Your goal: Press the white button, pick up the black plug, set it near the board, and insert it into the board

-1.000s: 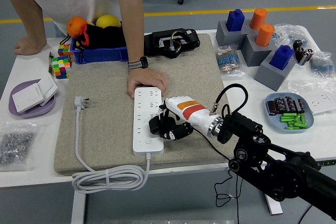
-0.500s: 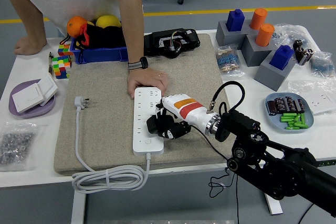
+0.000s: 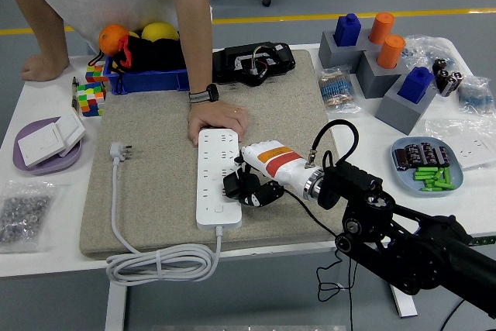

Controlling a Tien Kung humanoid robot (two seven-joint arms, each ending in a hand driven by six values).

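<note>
At the left of the grey mat (image 3: 155,153) the strip's own white plug (image 3: 118,150) lies loose, its white cable (image 3: 159,261) running down and coiling past the mat's near edge, so nothing here needs care except keeping that cable from being dragged. Next comes the power strip (image 3: 216,180), lying lengthwise toward the robot, with a person's hand (image 3: 218,122) pressing down on its far end to pin it. That hold matters: the strip should not slide when force goes into it, so the push is best aimed straight down into the socket instead of sideways across the strip. Just right of the strip's middle, the robot's right hand (image 3: 252,188) has its dark fingers (image 3: 232,185) curled tight around what looks like the black plug (image 3: 242,187), held at the strip's right edge over the sockets; whether the pins are already seated I cannot tell, as the fingers hide them. To do this well, the pins should be squared to the socket holes first, then pressed evenly, with the wrist kept level so the plug does not tilt. The black wire (image 3: 333,133) looping behind the wrist should stay clear of the strip. The left arm is out of sight.
</note>
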